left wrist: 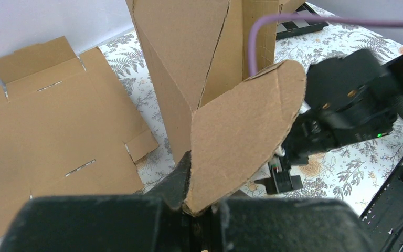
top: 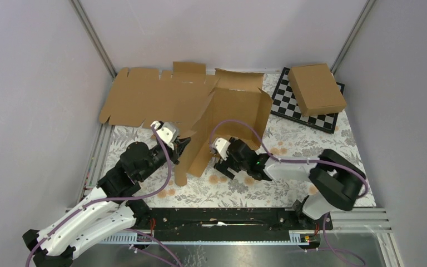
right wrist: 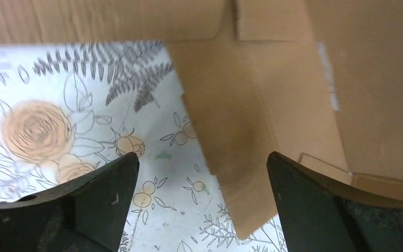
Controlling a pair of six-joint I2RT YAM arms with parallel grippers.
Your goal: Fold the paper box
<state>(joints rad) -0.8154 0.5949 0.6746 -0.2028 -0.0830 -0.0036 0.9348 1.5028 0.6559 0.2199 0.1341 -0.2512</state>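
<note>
Left wrist view: left gripper (left wrist: pixel 194 210) clamped on a rounded flap of the paper box (left wrist: pixel 241 136), which stands just ahead. Right gripper (right wrist: pixel 202 160) spread wide, box panel ahead (over floral cloth (right wrist: pixel 42 126)).

Your bench (top: pixel 289 183) is covered with a white cloth printed with grey ferns and orange flowers. At the far left, a flat cardboard sheet (top: pixel 144 97) lies on the cloth, its notched far edge up against the back wall. In the far right corner a chessboard (top: pixel 282 100) lies flat, turned askew to the bench edges. Between the two, the paper box (top: pixel 239 108) rests on the cloth, partly folded. Its far panels are near the back wall, just beside the sheet, and its near flaps rise off the surface.
</note>
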